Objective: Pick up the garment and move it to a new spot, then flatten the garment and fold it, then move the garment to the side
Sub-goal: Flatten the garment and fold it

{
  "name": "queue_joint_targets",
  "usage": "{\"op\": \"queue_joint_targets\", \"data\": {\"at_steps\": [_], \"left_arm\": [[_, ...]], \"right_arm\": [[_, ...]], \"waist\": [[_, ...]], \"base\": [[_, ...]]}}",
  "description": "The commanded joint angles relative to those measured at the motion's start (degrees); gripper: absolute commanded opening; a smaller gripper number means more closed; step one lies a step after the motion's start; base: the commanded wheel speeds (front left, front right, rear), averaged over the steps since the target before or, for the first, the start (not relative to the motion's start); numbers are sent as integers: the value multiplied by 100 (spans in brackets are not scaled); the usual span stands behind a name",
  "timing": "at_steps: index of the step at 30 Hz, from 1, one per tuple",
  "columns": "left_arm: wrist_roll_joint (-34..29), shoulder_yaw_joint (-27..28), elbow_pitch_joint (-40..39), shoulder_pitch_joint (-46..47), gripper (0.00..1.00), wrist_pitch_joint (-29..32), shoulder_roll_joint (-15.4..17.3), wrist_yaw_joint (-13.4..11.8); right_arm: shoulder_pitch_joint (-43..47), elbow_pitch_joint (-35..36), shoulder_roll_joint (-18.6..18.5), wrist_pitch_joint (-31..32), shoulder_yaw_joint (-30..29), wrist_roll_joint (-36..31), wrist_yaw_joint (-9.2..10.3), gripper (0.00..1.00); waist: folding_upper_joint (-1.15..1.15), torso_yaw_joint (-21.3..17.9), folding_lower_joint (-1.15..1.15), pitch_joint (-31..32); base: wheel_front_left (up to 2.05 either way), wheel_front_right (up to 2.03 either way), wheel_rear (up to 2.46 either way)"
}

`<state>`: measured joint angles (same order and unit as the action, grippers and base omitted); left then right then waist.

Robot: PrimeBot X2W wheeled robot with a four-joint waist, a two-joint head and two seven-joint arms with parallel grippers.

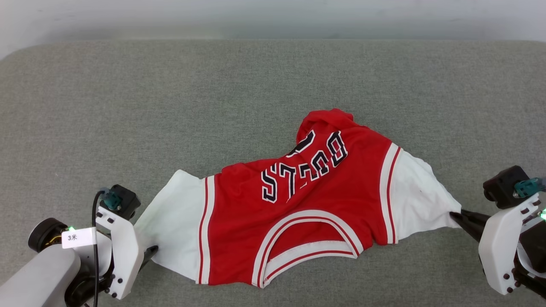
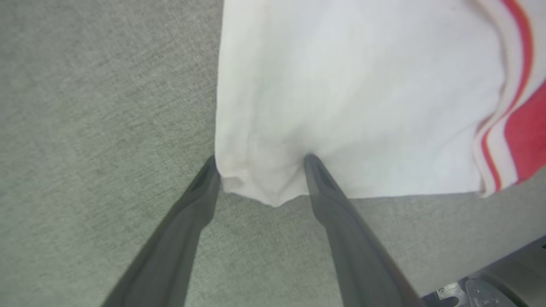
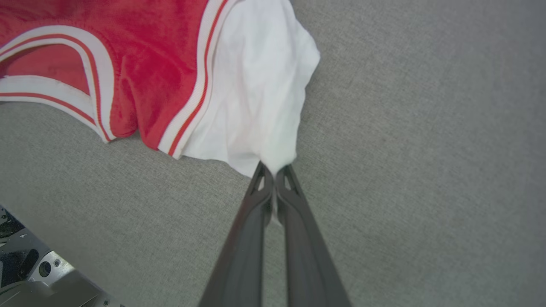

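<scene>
We are, it seems, flattening the garment [image 1: 298, 192], right gripper [image 3: 275, 170] pinching one sleeve, left gripper [image 2: 261, 162] spread around the other sleeve's corner, folding and moving aside not yet done.

red, white-sleeved garment [image 1: 298, 192]

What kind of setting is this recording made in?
Probably a lab folding station, not a home: a grey fabric-covered table against a plain pale wall, with a red jersey spread on it.

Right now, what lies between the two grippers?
The red jersey shirt with white sleeves spans it, head view; right gripper pinches one sleeve, open left gripper straddles the other.
</scene>
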<state>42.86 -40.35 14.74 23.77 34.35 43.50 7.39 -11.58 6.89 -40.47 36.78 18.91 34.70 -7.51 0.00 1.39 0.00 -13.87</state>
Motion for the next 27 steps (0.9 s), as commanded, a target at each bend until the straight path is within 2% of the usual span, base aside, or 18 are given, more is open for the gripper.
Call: {"op": "queue_joint_targets", "data": {"at_steps": [1, 4, 5, 6, 11, 16, 22, 27], "left_arm": [[35, -239, 151, -82, 100, 40, -123, 1], [120, -561, 277, -17, 100, 67, -131, 1], [150, -654, 299, 0, 42, 51, -124, 2], [182, -717, 322, 35, 0, -15, -117, 1], [326, -884, 402, 242, 0, -322, -49, 1], [465, -593, 241, 454, 0, -993, 56, 0], [729, -72, -453, 442, 0, -1776, 232, -17], [1013, 360, -1336, 439, 0, -2131, 397, -103]], "right_arm": [[-66, -2, 19, -15, 15, -28, 5, 0], [-113, -25, 31, -42, 59, -23, 5, 0], [-123, -32, 32, -41, 73, -17, 5, 0], [-131, -38, 32, -45, 85, -7, 5, 0], [-128, -75, 41, -148, 133, 41, 5, 0], [-68, -124, 89, -342, 49, 156, 5, 0], [-19, 0, 153, -689, -219, 246, 5, 0], [-87, 210, 251, -975, -571, 283, 5, 0]], "waist": [[0, -20, 0, -24], [0, -44, 0, -44], [0, -47, 0, -45], [0, -48, 0, -44], [0, -13, 0, 57], [0, 56, 0, 295], [0, 124, 0, 626], [0, 166, 0, 874]], "base": [[0, 0, 0], [0, 0, 0], [0, 0, 0], [0, 0, 0], [0, 0, 0], [0, 0, 0], [0, 0, 0], [0, 0, 0]]}}
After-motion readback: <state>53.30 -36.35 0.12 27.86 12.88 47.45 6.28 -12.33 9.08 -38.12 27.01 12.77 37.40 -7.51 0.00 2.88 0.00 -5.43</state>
